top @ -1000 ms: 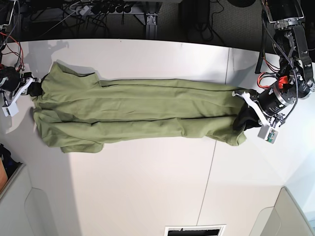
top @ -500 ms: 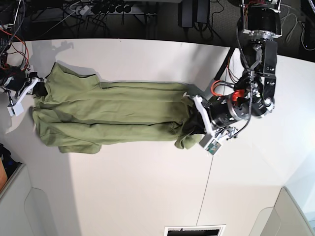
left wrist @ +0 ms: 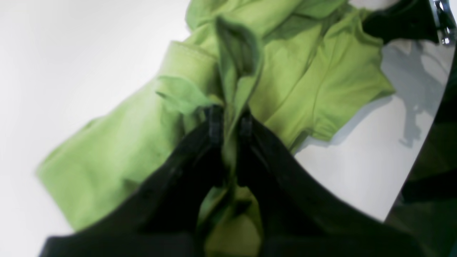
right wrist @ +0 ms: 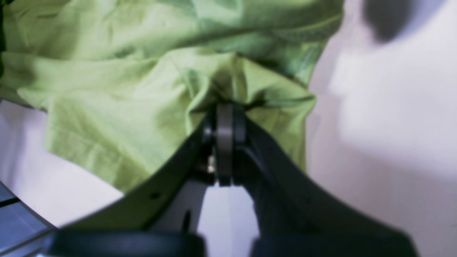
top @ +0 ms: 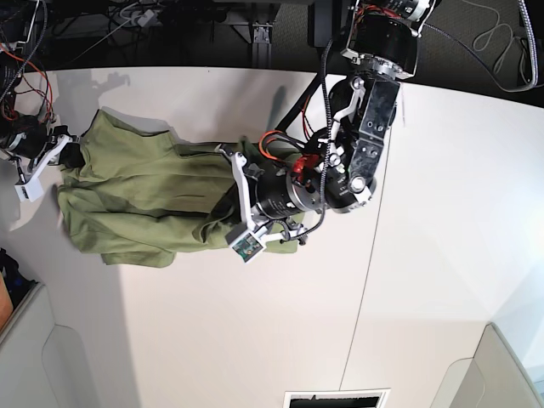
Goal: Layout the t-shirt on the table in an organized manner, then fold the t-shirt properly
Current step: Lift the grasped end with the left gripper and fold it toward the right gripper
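1. Base view shows the t-shirt [top: 144, 200] lying across the left part of the table [top: 425, 280], its body already narrowed into a long strip with the sleeves still sticking out, though the lay-out and the lengthwise folds look done.

2. One end of the strip is off the table: the left gripper [top: 240, 204] has it lifted over the middle of the shirt, and the cloth bunches under the arm there.

3. From the left wrist, the left gripper [left wrist: 230, 123] is pinched tight on a thick pleat of green cloth that runs up between the black fingers [left wrist: 215, 121]; nothing else is in its grasp.

4. At the opposite end, by the table's edge, the right gripper [top: 64, 153] sits at the shirt's shoulders. From the right wrist, the right gripper [right wrist: 224, 117] has its fingers [right wrist: 225, 139] pressed together with a gather of fabric puckering at the tips, so I judge it to be pinning that end.

5. What seems left: carry the lifted end the rest of the way, lay it flat and square on the held end, let go, and perhaps fold once more.

6. The carried end looks crumpled, so the finished fold may need smoothing.
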You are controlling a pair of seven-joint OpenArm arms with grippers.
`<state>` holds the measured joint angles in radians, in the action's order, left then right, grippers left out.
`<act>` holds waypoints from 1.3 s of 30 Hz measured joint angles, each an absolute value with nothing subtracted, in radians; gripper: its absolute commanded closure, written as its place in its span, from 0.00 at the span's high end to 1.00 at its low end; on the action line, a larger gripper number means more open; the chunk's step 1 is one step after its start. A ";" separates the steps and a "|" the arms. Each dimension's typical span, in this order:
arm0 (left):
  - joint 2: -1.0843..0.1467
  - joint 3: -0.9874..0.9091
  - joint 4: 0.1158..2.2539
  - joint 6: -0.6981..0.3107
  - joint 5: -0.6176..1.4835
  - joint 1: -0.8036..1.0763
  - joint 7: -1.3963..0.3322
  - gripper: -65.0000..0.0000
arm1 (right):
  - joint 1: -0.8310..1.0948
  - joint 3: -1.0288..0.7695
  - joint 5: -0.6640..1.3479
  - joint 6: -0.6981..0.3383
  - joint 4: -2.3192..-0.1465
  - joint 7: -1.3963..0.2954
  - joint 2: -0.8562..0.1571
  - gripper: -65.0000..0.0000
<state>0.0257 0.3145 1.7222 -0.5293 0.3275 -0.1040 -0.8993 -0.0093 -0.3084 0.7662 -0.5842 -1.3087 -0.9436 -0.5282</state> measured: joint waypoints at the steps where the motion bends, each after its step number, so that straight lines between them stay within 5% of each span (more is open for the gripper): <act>1: 0.037 0.321 1.700 -0.528 0.316 -0.109 -0.892 0.00 | -0.009 -0.308 0.766 -0.584 -1.309 -0.943 -0.528 0.00; 6: 0.088 0.328 1.576 -0.511 0.295 -0.170 -0.851 0.02 | -0.009 -0.308 0.767 -0.584 -1.309 -0.941 -0.526 0.00; 9: 0.097 0.328 1.501 -0.482 0.266 -0.210 -0.818 0.21 | -0.009 -0.308 0.767 -0.584 -1.309 -0.943 -0.526 0.00; 14: 0.096 0.328 1.427 -0.480 0.272 -0.236 -0.809 0.29 | -0.009 -0.308 0.766 -0.584 -1.309 -0.941 -0.526 0.00; 19: 0.097 0.328 1.427 -0.518 0.371 -0.233 -0.849 0.59 | -0.010 -0.308 0.766 -0.584 -1.309 -0.940 -0.525 0.00; 29: 0.063 0.326 1.572 -0.565 0.392 -0.239 -0.879 0.60 | -0.010 -0.308 0.766 -0.583 -1.309 -0.941 -0.525 0.00; 35: -0.089 0.361 1.760 -0.683 0.600 -0.212 -0.980 0.60 | -0.010 -0.308 0.766 -0.583 -1.309 -0.941 -0.525 0.00; 39: -0.184 0.467 1.822 -0.690 0.516 -0.102 -0.943 0.60 | -0.011 -0.308 0.765 -0.583 -1.309 -0.940 -0.525 0.00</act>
<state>-0.1837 0.4671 1.8221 -0.6895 0.5163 -0.1020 -0.9432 -0.0109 -0.3084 0.7654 -0.5835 -1.3090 -0.9398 -0.5255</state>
